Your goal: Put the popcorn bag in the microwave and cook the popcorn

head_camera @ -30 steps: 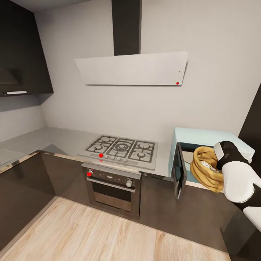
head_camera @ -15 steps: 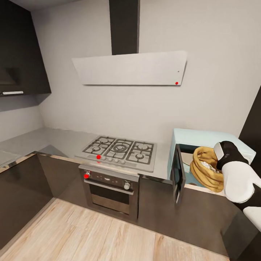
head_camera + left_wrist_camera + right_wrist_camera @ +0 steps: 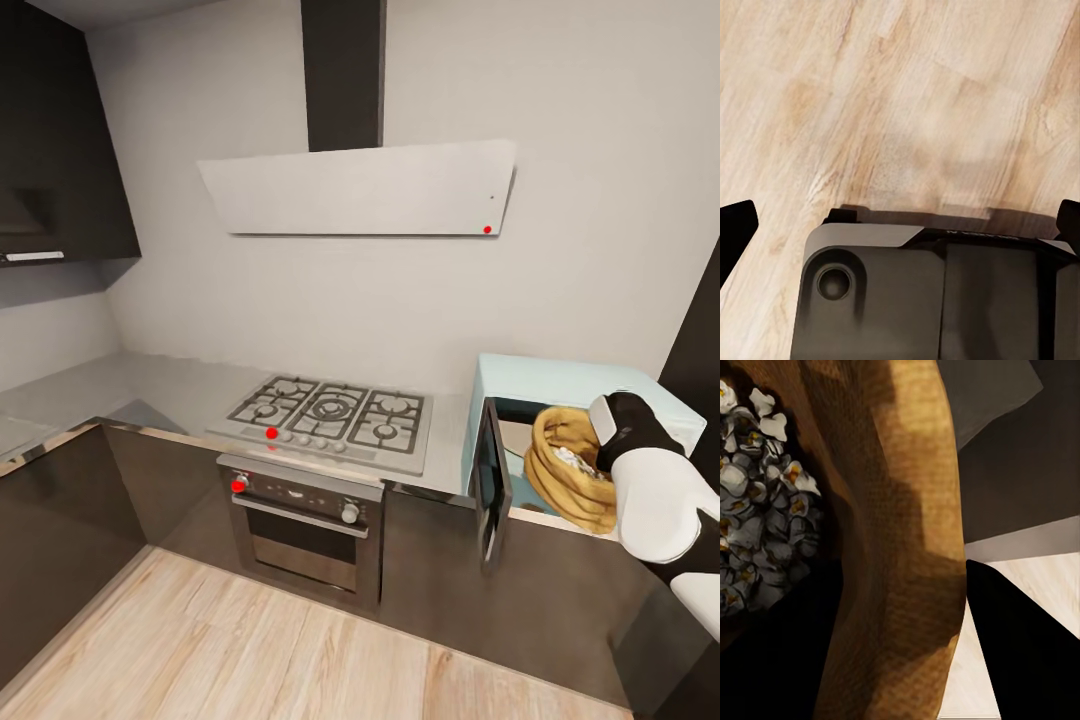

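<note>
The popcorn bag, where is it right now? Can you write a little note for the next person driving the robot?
Right gripper: at the popcorn bag, seemingly holding its rim.
Left gripper: open, nothing in it, above the wooden floor.
The bag is tilted at the microwave opening; the door is open. Popcorn is inside the bag.
Done: bag off the countertop.
Left: push bag fully in, release, shut door, heat.

I can read no text, brand or number anywhere. The oven (image 3: 306,520) panel carries a small mark too blurred to make out, and the hood (image 3: 360,190) shows only a red dot.
</note>
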{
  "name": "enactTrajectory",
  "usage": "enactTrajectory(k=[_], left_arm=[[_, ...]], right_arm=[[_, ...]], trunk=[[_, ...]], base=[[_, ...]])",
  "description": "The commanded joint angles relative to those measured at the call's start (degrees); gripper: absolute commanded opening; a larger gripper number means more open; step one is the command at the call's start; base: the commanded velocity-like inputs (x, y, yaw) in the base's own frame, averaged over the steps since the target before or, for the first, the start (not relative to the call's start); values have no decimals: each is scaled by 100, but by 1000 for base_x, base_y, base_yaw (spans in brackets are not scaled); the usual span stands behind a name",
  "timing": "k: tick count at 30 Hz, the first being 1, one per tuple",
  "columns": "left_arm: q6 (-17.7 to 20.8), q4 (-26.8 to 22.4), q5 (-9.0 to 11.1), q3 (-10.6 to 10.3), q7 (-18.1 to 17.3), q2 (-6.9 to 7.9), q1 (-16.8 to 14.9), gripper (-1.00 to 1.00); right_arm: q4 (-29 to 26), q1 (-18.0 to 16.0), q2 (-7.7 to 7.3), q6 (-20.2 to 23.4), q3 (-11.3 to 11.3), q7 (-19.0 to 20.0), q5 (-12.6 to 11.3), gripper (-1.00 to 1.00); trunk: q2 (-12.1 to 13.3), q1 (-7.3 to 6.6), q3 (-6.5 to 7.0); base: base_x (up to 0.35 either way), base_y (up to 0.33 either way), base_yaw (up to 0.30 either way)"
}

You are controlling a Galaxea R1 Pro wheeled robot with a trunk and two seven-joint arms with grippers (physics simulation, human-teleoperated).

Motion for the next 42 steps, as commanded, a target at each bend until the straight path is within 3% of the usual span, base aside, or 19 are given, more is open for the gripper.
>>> enactTrajectory(k=[1,35,42], left_arm=[[-19,6,8,27,2,-2,-2,100],[-19,6,8,25,2,-2,2,100],[-19,6,13,25,2,-4,0,100]], right_arm=[[-2,3,5,30,-28,22,62,-100],[5,131,-1,-49,-29,65,56,-100],[5,131,4,-49,-25,75,57,-100]], trunk=[[-5,2,-2],[-5,2,-2],[-5,2,-2]], base=[[0,0,0],[14,0,0],[260,-36,0]])
